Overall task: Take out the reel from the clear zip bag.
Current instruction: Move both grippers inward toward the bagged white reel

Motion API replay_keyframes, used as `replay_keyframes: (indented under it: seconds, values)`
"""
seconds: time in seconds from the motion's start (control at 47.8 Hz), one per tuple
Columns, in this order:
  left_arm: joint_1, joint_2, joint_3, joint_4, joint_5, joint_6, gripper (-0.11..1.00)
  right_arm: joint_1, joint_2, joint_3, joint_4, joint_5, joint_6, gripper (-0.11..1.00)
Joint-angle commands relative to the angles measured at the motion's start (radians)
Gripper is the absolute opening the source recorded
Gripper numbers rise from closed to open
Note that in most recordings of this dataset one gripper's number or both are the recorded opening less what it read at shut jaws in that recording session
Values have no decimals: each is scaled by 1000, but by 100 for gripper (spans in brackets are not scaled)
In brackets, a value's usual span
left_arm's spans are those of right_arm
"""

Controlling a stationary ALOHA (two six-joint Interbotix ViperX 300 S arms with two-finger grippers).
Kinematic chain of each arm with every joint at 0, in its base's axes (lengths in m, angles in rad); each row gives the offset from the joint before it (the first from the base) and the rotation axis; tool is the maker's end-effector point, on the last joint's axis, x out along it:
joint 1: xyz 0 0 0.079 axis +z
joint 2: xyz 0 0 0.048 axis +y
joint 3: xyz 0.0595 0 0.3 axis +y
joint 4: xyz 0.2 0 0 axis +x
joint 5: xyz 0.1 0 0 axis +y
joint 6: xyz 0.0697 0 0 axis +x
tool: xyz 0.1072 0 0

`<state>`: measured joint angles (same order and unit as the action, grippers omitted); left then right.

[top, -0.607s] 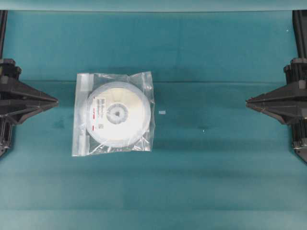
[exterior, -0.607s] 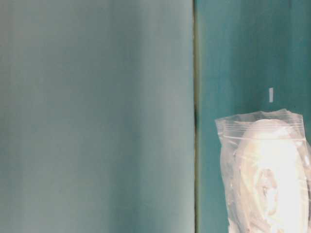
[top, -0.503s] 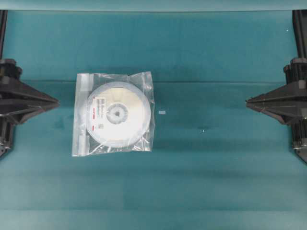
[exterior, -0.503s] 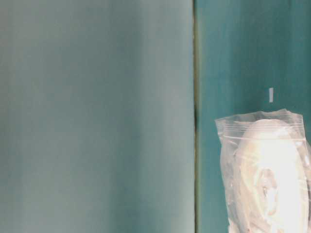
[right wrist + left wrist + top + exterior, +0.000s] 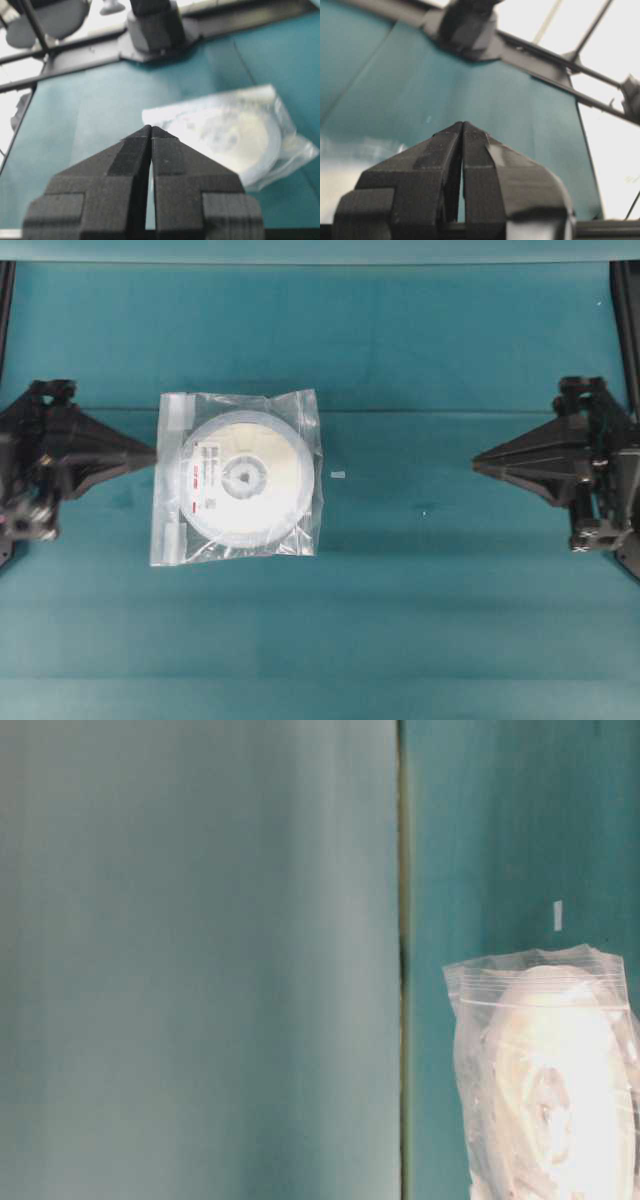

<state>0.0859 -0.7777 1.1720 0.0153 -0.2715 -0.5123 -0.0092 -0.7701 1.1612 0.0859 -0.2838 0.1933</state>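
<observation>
Reel (image 5: 243,478) lies flat, label up, inside the clear zip bag (image 5: 300,420) left of the table's (image 5: 450,620) middle. Its zip strip runs along the right edge, facing away from the left gripper (image 5: 150,453), whose jaws are clenched. Right gripper (image 5: 478,464), also clenched on nothing, sits well apart. Opening that zip edge first seems wisest.

clear zip bag (image 5: 545,1070): you're seeing it running off the right and bottom edges at table level | reel (image 5: 243,478): label codes are reading too small | left wrist view: bag is blurring
</observation>
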Motion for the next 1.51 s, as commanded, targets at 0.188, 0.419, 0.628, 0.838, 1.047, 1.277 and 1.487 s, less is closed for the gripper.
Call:
replay_keyframes:
  seconds: [0.188, 0.419, 0.628, 0.838, 1.047, 1.277, 1.487]
  values:
    - [81, 110, 44, 3, 94, -270, -3, -3, 91, -32, 3, -8, 78, 0]
    - [100, 156, 98, 3, 179, -324, -3, -3, 118, -40, 8, -9, 83, 0]
    - [147, 192, 164, 3, 186, -336, -3, -3, 124, -41, 8, -3, 83, 0]
    - [167, 199, 209, 3, 120, -336, -3, -3, 124, -41, 8, -11, 83, 0]
    - [170, 225, 232, 3, 55, -334, 4, -3, 129, -41, 9, -11, 83, 0]
    - [196, 255, 238, 3, 48, -334, 56, -3, 129, -41, 17, -5, 83, 0]
    - [209, 256, 252, 3, 14, -334, 92, -3, 127, -41, 17, -5, 84, 0]
